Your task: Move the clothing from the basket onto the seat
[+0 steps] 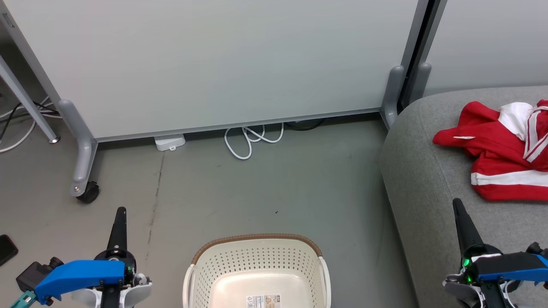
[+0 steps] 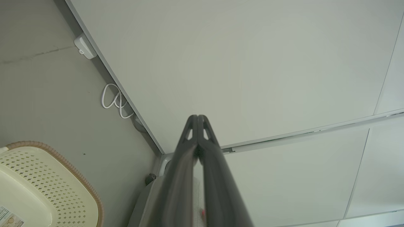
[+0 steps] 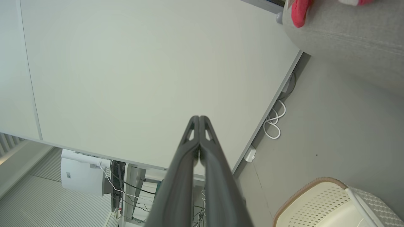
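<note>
Red clothing [image 1: 492, 154] on the seat [image 1: 419, 171]; left hand [image 1: 121, 210], right hand [image 1: 456, 202] closed.

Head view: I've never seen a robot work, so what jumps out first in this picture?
The bright red clothing heaped on the grey sofa seat at the right stands out most. Next comes the cream basket at bottom centre, with no clothes in the part that shows. The left gripper and right gripper rise from the lower corners, both shut and pointing up.
</note>
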